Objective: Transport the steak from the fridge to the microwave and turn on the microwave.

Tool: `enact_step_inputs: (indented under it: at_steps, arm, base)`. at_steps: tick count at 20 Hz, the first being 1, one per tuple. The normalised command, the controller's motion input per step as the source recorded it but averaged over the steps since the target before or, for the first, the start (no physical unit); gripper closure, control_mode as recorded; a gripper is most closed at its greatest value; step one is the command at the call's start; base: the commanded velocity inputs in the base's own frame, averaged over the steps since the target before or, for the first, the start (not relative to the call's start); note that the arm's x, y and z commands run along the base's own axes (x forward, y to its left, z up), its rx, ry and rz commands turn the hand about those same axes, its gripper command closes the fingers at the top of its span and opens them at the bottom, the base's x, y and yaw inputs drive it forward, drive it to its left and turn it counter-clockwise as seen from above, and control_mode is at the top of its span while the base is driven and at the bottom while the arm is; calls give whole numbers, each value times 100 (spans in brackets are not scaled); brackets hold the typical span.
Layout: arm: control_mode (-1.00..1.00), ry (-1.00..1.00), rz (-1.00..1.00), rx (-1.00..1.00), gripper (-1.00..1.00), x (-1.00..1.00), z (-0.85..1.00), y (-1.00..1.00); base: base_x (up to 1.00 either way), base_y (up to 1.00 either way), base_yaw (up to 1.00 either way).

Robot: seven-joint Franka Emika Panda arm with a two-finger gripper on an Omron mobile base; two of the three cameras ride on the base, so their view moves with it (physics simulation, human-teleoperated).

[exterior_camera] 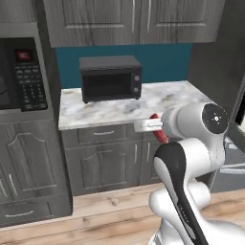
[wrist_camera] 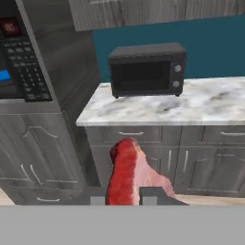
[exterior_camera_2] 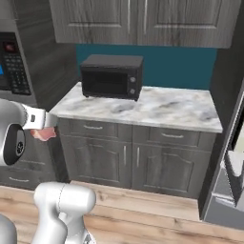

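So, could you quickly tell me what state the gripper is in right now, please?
Gripper: closed on the steak, holding it in the air in front of the lower cabinets.

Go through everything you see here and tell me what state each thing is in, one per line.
Pink-red marbled steak: held off the ground, clamped in gripper.
Built-in black microwave with keypad: red display lit.
Small black countertop toaster oven: door shut.
Grey base cabinet drawers: shut.
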Motion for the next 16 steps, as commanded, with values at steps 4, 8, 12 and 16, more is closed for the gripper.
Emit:
enact_step_inputs:
  at_steps: [4,8,12,16]
  arm:
    - [100,0,0,0,100,0,0,0]
    - [100,0,0,0,100,0,0,0]
    - [100,0,0,0,100,0,0,0]
    - [100,0,0,0,100,0,0,0]
  base:
    - [32,57,6]
    - [34,61,2]
    - [29,65,0]
    - [32,61,0]
